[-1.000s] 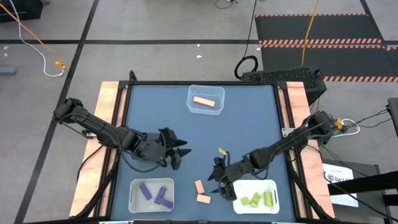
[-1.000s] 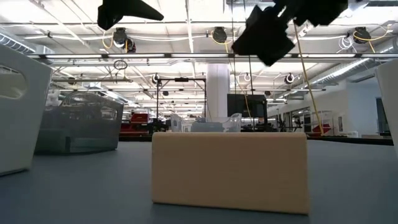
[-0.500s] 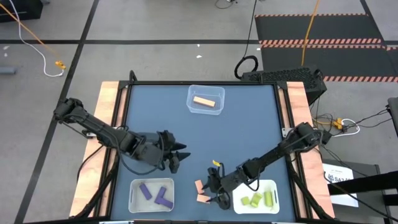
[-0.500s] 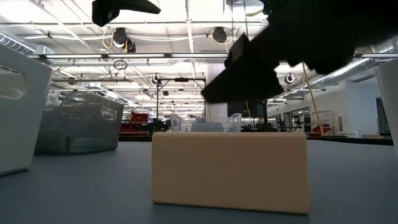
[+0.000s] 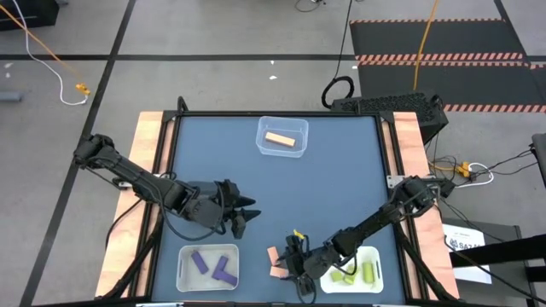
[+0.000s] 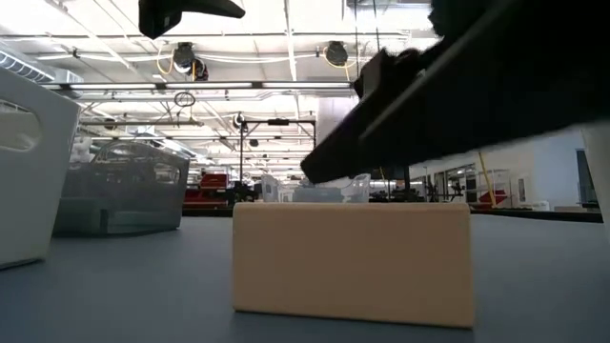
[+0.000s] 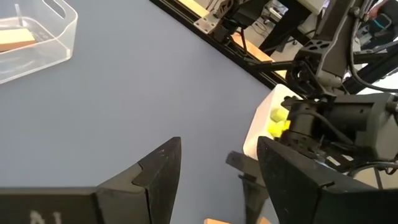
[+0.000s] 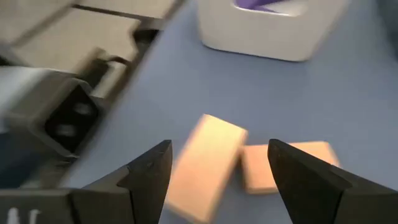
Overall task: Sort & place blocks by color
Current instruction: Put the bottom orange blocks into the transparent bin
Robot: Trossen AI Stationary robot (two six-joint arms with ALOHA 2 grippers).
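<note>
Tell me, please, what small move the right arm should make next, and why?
Probably lower the right gripper straight down and close on the nearer pale orange rectangular block. Its fingers are open above the two loose orange blocks, which still lie on the blue table rather than in the clear plastic bin.

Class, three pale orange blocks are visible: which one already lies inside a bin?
The orange block in the clear bin at the table's far edge. The other two orange blocks lie loose on the table by the right gripper.
</note>
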